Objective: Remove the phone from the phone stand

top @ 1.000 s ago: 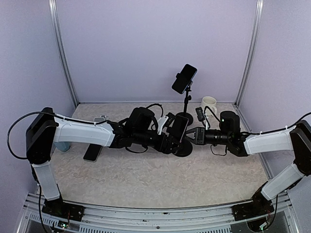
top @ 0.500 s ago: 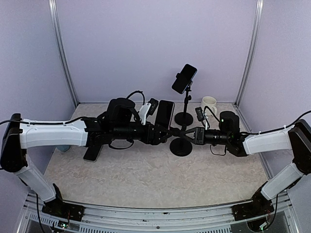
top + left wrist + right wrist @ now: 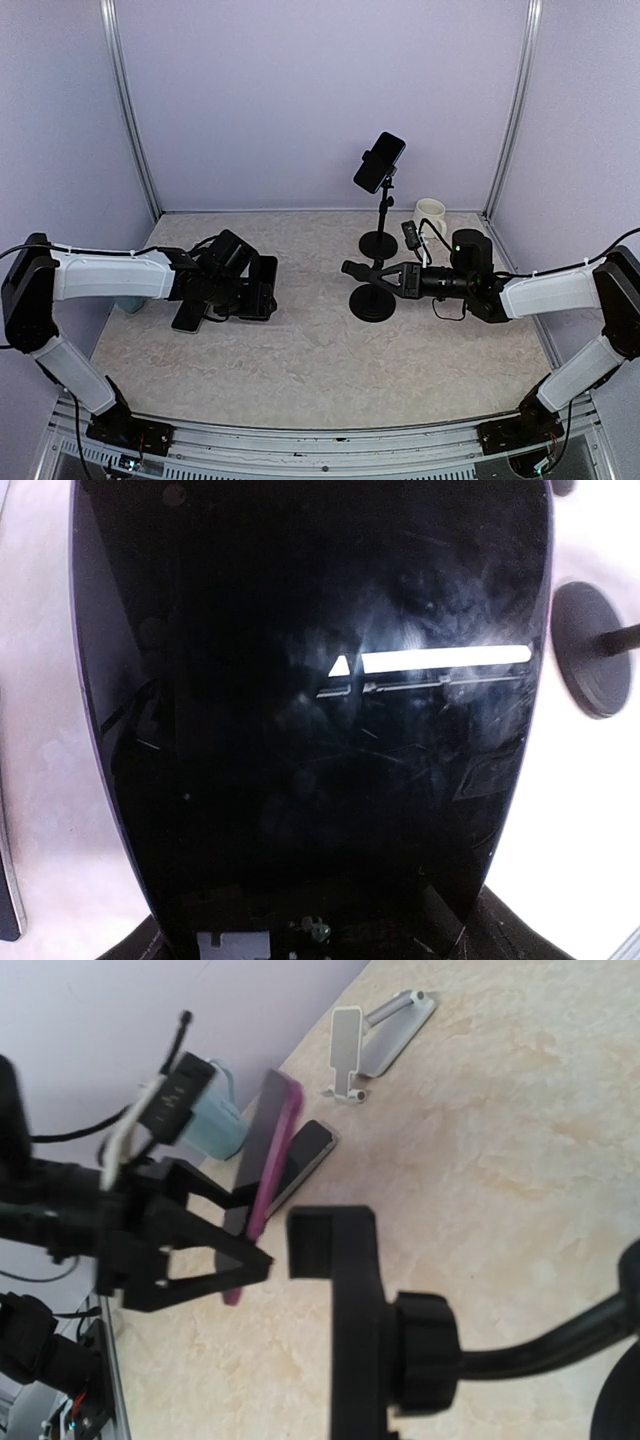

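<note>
Now your left claw [image 3: 256, 292] is clamped on the phone [image 3: 268, 1140], which stands tilted on its edge low at the left of the counter [image 3: 320, 360], well apart from the phone stand [image 3: 372, 303]. Your right claw [image 3: 385, 272] is closed on the stand's neck, right of centre.

Plain lilac walls [image 3: 320, 90] close me in, joined at the back corners by slim metal posts [image 3: 131, 110]. My surface [image 3: 320, 350] is pale marbled beige, evenly lit, edged by an aluminium rail [image 3: 320, 447].
</note>
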